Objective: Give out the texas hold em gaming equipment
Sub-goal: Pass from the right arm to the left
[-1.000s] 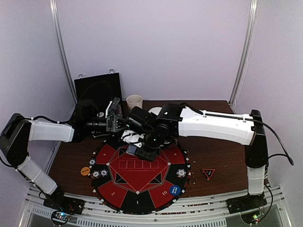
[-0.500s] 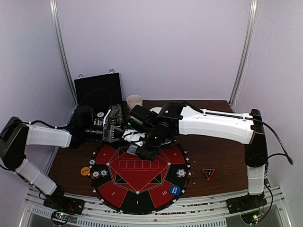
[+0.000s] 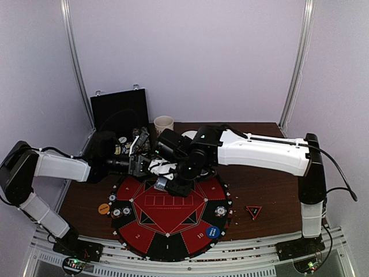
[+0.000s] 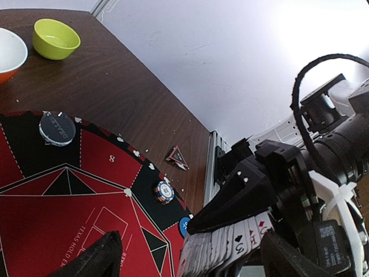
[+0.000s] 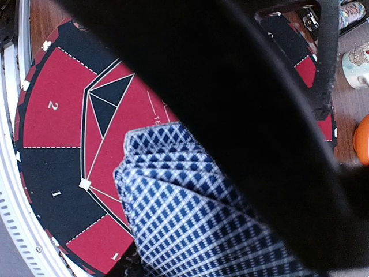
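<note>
My right gripper (image 3: 168, 176) is shut on a fan of playing cards (image 3: 159, 167) above the far edge of the round mat (image 3: 167, 222). The right wrist view shows their blue-checked backs (image 5: 190, 219) under its dark finger (image 5: 242, 115). My left gripper (image 3: 138, 164) is open beside the fan. In the left wrist view (image 4: 190, 257) the card faces (image 4: 230, 248) lie between its two fingers. Striped chips (image 3: 121, 212) (image 3: 221, 210), an orange disc (image 3: 104, 208), a blue disc (image 3: 213, 232) and the red-black triangle (image 3: 253, 212) lie around the mat.
A cream mug (image 3: 164, 124) and an open black case (image 3: 119, 112) stand at the back. A green bowl (image 4: 56, 38) and an orange bowl (image 4: 8, 52) sit on the wood beyond the mat. A dark disc (image 4: 57, 128) lies on the mat's rim.
My left gripper has moved nearer and lower, closing in on the card fan. The right gripper has kept its hold and barely shifted.
</note>
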You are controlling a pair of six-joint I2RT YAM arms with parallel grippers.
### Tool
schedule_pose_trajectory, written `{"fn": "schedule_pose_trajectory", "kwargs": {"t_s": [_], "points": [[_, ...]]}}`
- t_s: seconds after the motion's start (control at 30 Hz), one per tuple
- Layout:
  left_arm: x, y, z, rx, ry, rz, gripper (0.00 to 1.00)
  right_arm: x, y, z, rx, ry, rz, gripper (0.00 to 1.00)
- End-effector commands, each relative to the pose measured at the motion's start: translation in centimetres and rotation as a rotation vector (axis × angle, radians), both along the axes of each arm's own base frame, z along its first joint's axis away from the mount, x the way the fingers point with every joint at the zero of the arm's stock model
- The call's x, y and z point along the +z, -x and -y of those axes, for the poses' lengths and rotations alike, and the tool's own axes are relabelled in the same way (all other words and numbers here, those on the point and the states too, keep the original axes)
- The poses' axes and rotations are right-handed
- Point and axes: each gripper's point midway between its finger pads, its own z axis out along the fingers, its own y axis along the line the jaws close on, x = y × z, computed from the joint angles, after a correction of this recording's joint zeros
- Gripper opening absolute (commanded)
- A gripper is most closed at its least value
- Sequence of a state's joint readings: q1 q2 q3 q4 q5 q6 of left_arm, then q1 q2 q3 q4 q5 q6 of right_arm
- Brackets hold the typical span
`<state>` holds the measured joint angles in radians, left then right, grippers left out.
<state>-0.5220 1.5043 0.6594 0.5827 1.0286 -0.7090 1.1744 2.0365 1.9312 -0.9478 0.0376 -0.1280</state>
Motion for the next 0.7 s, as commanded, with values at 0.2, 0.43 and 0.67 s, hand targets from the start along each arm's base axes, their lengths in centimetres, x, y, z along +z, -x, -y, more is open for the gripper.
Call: {"fn": "schedule_pose_trajectory", "kwargs": {"t_s": [0.2,0.43,0.67], "points": [[0.3,-1.6,-1.2,0.038,-0.013,0.056,0.89,-0.3,-0.8,1.0,-0.039,-0.019,-0.063,0.43],[0.2,-0.7,-2.0,0.046,-0.006,0.076,0.94,-1.4,-1.1,1.4,-0.068,-0.022,-0.117,0.42],[1.3,0.5,-1.3,0.129,0.112,0.087,0.87,-1.4,-1.4,0.9,-0.083,-0.043,-0.129,0.42]]}}
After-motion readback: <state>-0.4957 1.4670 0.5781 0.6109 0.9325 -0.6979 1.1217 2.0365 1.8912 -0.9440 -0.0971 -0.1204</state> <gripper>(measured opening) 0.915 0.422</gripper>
